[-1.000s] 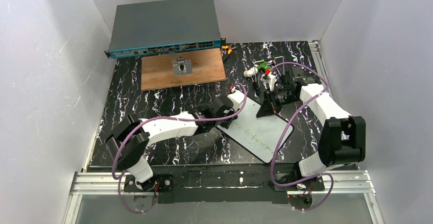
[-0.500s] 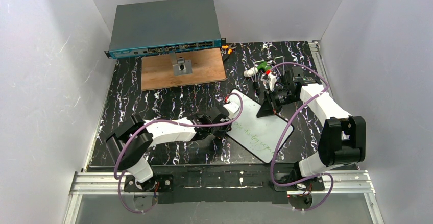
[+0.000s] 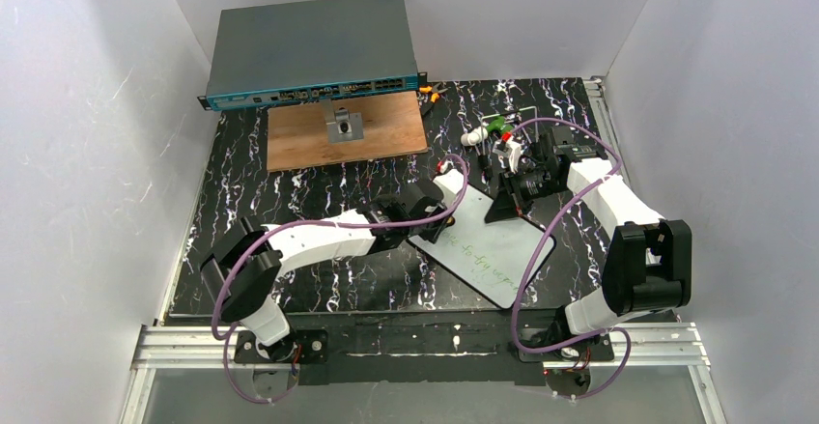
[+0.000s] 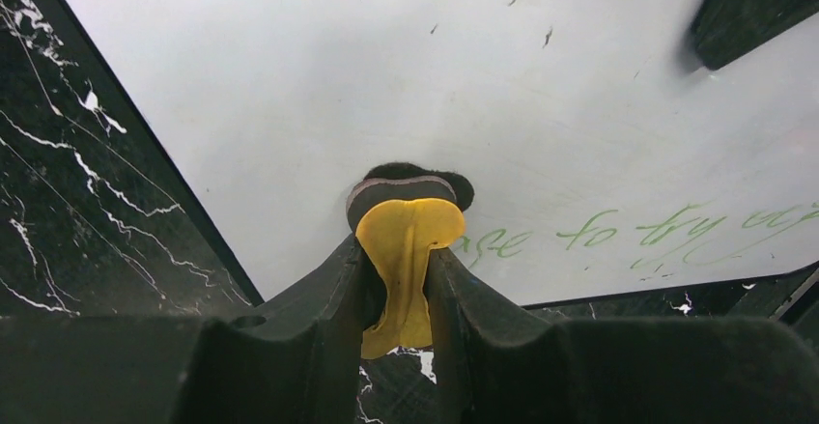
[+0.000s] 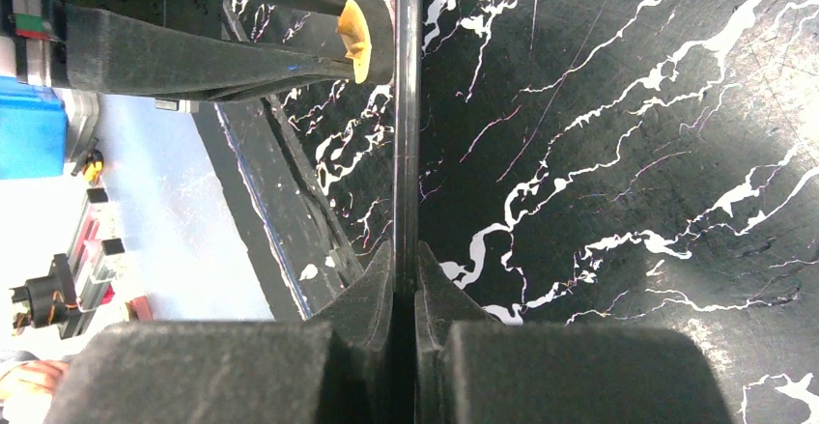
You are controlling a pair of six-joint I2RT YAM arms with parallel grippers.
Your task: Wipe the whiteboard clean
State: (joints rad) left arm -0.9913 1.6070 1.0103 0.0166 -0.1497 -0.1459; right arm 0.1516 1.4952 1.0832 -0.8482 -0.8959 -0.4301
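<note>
**Eraser on the board, far edge pinched**

Top cam: the whiteboard (image 3: pixel 480 250) lies aslant on the black marble table (image 3: pixel 290 183), ctr-right, near the arms' bases. The left gripper (image 3: pixel 446 184) sits at its far-left corner, and the right gripper (image 3: pixel 502 212) at its far edge. Further back are a wooden board (image 3: pixel 386 139) and a grey network switch (image 3: pixel 309 42), both well apart from the whiteboard.

Left wrist cam: left gripper (image 4: pixel 398 268) jaws are clamped on a yellow eraser (image 4: pixel 410 223), w/ its dark pad touching the white surface. Green writing (image 4: pixel 628 229) runs off to the right of the pad. The board above is bare bar a few specks.

Right wrist cam: right gripper (image 5: pixel 407 271) jaws are pressed tight on the whiteboard's thin rim, seen edge-on. The eraser's yellow shows just beside that edge.
</note>
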